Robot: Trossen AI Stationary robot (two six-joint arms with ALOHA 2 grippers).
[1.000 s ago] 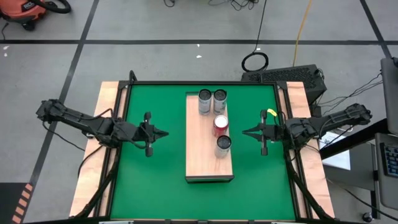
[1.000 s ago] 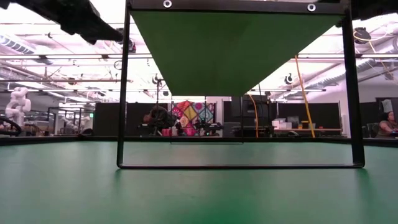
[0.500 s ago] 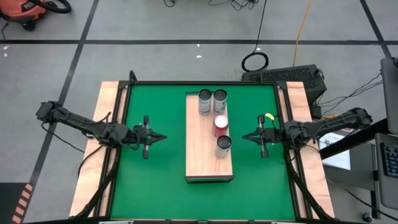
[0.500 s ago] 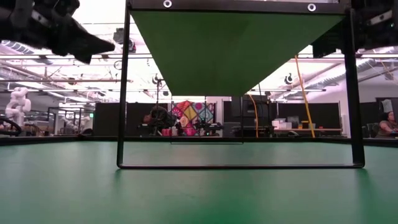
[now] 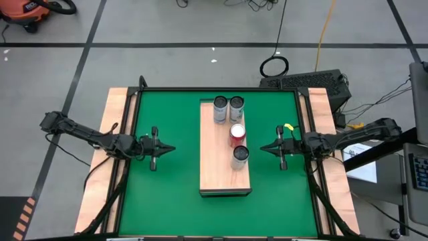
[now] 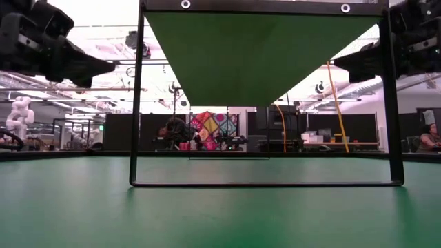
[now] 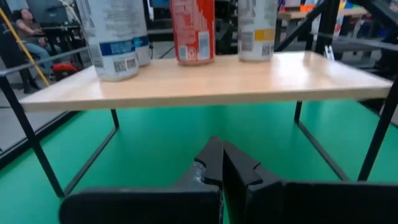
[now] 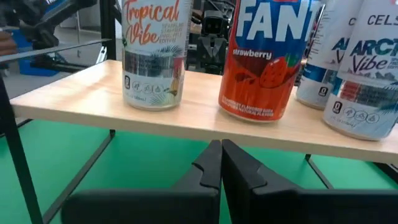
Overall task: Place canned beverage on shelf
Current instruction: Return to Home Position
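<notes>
Four cans [image 5: 237, 133] on shelf [image 5: 217, 171], ahead of my left pincer [image 5: 172, 148] and right pincer [image 5: 262, 148], both closed tight, empty. Cans smooth, thin-walled, probably full and weighty; I'd grip mid-body, gently.

Four cans [image 5: 237, 134] on shelf [image 5: 217, 167]; shelf at middle of table [image 5: 174, 194], between left pincer [image 5: 173, 148] and right pincer [image 5: 262, 148].

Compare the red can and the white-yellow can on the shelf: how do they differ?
The red can reads strawberry; the white-yellow can reads Tropical Vibe. From above, the red can stands inside the row, while the white-yellow can ends it, next to the bare part of the shelf. Both stand upright on it.
</notes>
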